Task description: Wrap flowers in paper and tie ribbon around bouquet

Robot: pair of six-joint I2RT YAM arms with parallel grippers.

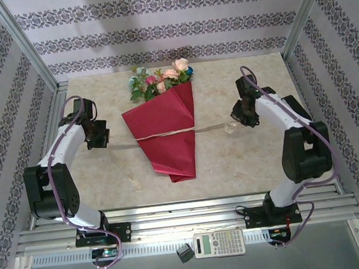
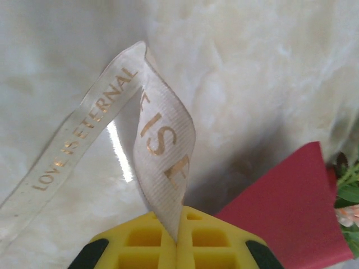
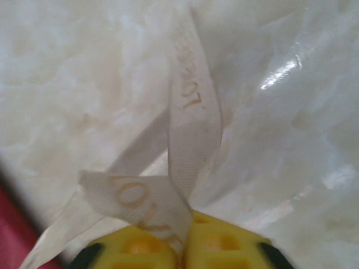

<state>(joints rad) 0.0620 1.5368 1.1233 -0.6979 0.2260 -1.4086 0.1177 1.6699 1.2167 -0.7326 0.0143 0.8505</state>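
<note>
Cream ribbon (image 2: 162, 140) across bouquet (image 1: 166, 129) — limp, light, likely slippery — left tool (image 2: 176, 249) and right tool (image 3: 182, 249) each clamped on an end.

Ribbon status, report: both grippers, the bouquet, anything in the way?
Left gripper shut on ribbon, right gripper likewise. Ribbon runs across bouquet middle, one end to each side. Nothing seen in the way.

Crimson paper bouquet (image 1: 162, 114) is lying at the table (image 1: 247, 166) centre, flowers (image 1: 164, 78) pointing at the far edge. Cream ribbon (image 1: 211, 128) is stretching taut across its middle toward both side edges.
</note>
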